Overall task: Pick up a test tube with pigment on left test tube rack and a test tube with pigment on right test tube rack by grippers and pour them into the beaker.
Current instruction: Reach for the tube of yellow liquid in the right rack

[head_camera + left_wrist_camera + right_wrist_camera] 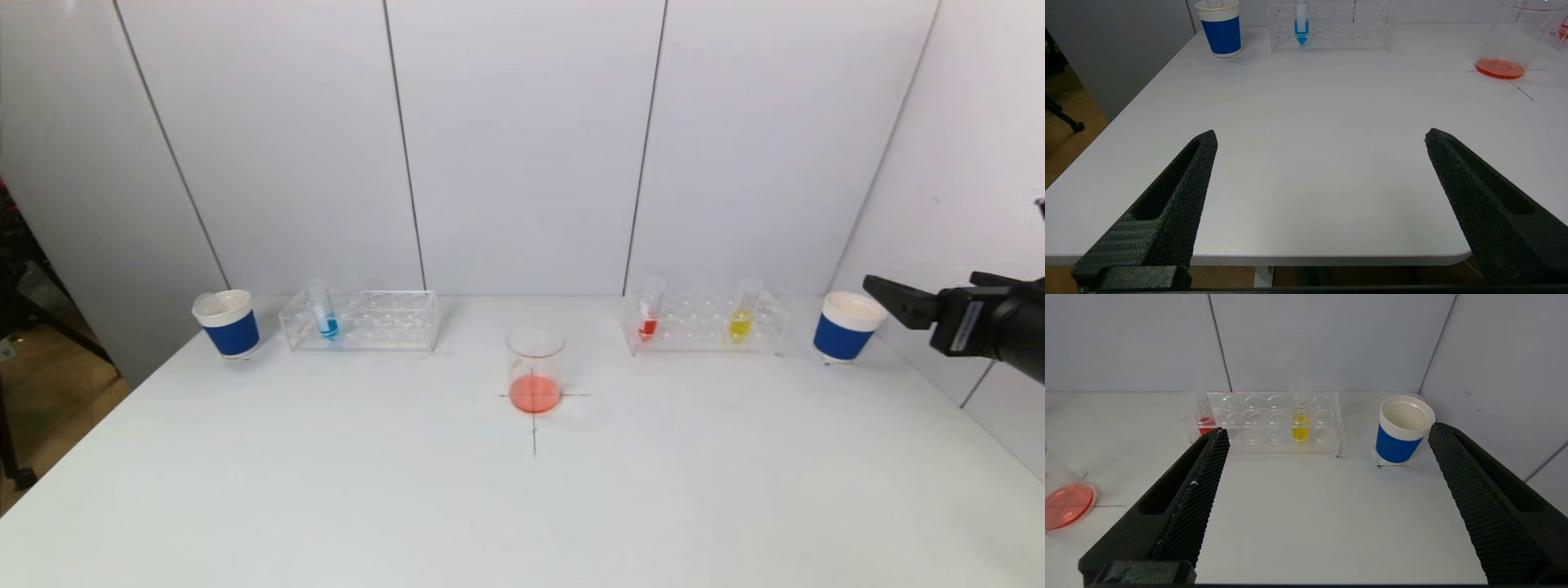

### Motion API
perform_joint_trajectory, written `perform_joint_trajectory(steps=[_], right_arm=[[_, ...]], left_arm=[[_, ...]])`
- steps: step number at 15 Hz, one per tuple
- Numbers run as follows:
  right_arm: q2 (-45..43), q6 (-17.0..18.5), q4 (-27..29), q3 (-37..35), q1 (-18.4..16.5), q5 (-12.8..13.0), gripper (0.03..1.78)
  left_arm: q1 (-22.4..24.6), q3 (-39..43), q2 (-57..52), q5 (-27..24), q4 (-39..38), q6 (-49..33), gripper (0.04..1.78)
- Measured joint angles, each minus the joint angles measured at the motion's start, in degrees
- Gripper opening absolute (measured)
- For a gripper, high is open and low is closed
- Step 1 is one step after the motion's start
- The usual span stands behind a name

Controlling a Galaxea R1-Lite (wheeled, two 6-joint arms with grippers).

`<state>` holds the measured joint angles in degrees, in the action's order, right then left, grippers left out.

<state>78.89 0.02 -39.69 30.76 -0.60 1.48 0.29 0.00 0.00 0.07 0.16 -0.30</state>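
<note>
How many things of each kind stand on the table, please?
Test tubes: 4 (blue, red, yellow, empty)
Test tube racks: 2 (left, right)
Paper cups: 2 (left, right)
Beaker: 1
Total: 9
</note>
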Motion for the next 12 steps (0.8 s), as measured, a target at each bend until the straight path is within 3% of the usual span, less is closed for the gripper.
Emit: perform_joint_trajectory(steps=[9,12], right_arm=[[28.99,0.18,-32.13,0.09,0.44,0.15,1.77],[37.01,0.20,-40.18,2.32,0.44,0.12,1.77]], left_arm=[[0.00,0.00,0.00,0.00,0.02,0.00,1.78],[-0.05,0.00,0.00,0.00,0.02,0.00,1.78]])
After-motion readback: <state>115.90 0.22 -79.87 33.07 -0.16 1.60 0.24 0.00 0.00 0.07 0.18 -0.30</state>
